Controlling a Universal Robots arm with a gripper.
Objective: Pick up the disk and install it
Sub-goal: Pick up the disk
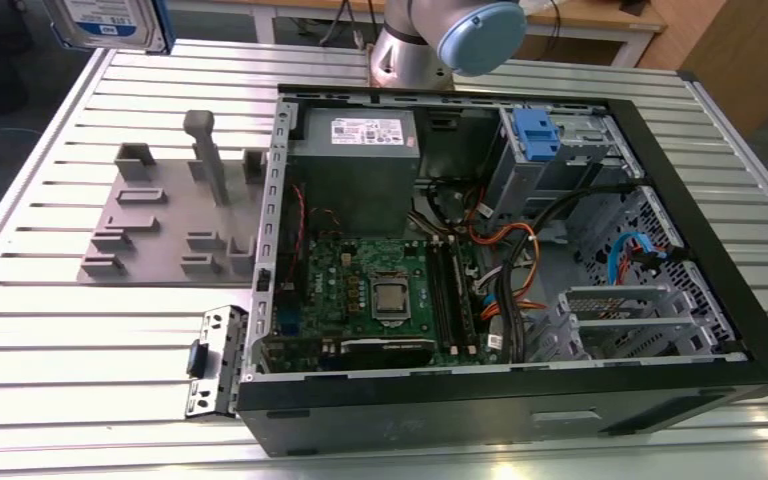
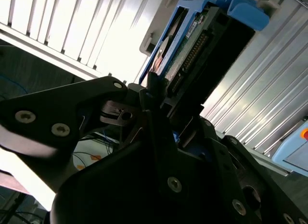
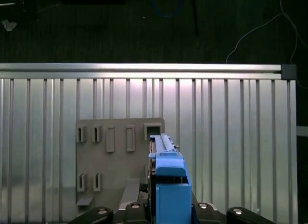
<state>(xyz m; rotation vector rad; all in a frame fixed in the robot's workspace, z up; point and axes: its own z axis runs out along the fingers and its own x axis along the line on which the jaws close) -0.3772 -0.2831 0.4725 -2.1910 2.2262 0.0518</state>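
My tool point(image 2: 159, 94) clamped shut on one end of disk point(image 2: 185, 38). Disk held on edge, up in air, clear of slatted worktop point(image 3: 231, 137). In first wrist view, grey holder plate point(image 3: 115, 151) lies on worktop beyond disk. In exterior view, disk high at exterior view's left, well apart from open computer case point(image 1: 491, 250); plate just beside case.

The silver hard drive in its bright blue plastic carrier frame point(image 3: 166, 178) stands edge-on, gripped by the black hand point(image 3: 168, 213), over a grey slotted plastic fixture plate point(image 3: 115, 168) lying on the ribbed aluminium bench point(image 3: 231, 137).
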